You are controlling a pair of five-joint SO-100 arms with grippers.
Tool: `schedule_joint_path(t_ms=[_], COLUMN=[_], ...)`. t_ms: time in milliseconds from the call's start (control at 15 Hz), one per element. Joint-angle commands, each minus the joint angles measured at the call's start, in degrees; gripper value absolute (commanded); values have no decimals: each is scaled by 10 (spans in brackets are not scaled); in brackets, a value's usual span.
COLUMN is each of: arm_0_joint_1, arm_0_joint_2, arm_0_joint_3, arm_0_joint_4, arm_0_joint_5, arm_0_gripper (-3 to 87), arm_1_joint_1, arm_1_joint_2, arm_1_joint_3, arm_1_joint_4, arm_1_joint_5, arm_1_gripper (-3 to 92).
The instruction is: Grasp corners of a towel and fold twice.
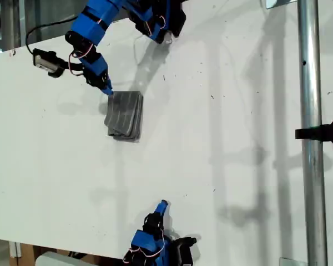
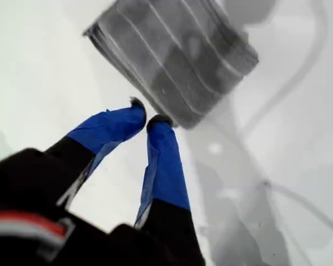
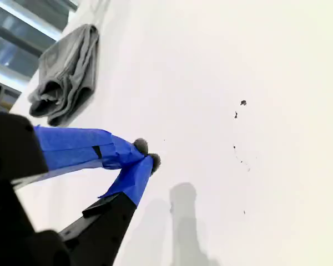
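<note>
White table [image 1: 238, 138], metal pole [image 1: 311, 138] at exterior view's right.

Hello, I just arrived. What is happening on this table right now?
Two blue robot arms work at a white table with a grey striped towel. The towel lies folded into a small thick packet. My first tool is right at one corner of the packet, its tips nearly together, with no cloth between them. My second tool is far from the towel, near the exterior view's bottom edge, closed on nothing. The folding looks done.

Towel [image 1: 124, 115] soft striped cloth; table [image 1: 222, 138] smooth matt white; pole [image 1: 312, 111] shiny metal.
</note>
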Motion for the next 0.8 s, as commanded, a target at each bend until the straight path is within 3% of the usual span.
schedule_joint_path(t_ms=[0, 267, 400, 533, 600, 667, 733], arm_0_joint_1=[4, 11, 11, 23, 27, 28, 25], arm_0_joint_2=[3, 3, 3, 2, 2, 2, 2], arm_0_joint_3=[4, 4, 4, 4, 4, 4, 4], arm_0_joint_4=[27, 33, 34, 35, 35, 33, 33], arm_0_joint_5=[-36, -26, 28, 139, 227, 279, 275], arm_0_gripper=[-28, -26, -26, -26, -26, -26, -27], arm_1_joint_1=[-20, -112, -122, -112, -138, -149, -149], arm_1_joint_2=[230, 492, 586, 652, 647, 648, 648], arm_1_joint_3=[241, 480, 533, 533, 533, 533, 532], arm_1_joint_4=[4, 30, 56, 93, 91, 90, 98], arm_1_joint_5=[83, 252, 352, 362, 386, 386, 353], arm_1_gripper=[-3, -3, -3, 19, 103, 104, 105])
